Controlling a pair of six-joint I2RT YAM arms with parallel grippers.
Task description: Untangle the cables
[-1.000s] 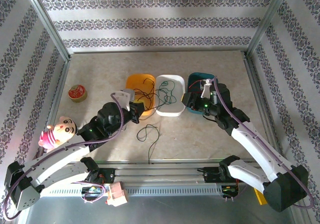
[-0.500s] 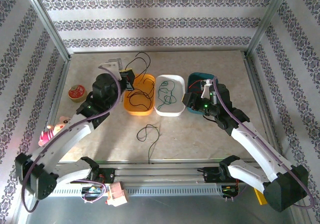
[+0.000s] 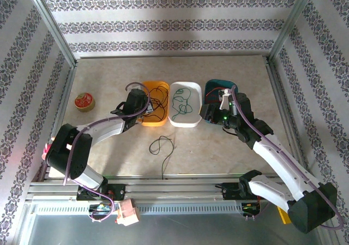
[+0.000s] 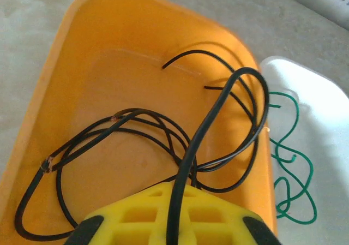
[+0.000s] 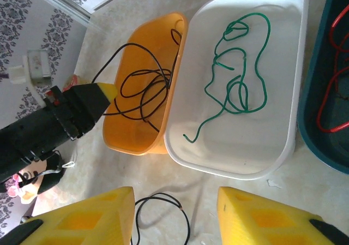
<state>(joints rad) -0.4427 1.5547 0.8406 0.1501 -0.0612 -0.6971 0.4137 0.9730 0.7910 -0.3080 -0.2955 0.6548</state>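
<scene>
Now left jaws pinch black cable over orange tray; right jaws gape.

This is a robot lab cell dressed up as a room. Patterned wallpaper hangs as flat panels inside bare aluminium posts, boxing in a stone-look table. Both arms are bolted to a slotted metal rail with loose wiring along the near edge. Colour-coded plastic bins complete the staging: an orange tray under the left tool and a white tray just right of it.

White arms, black joints, purple cables, yellow jaws.
</scene>
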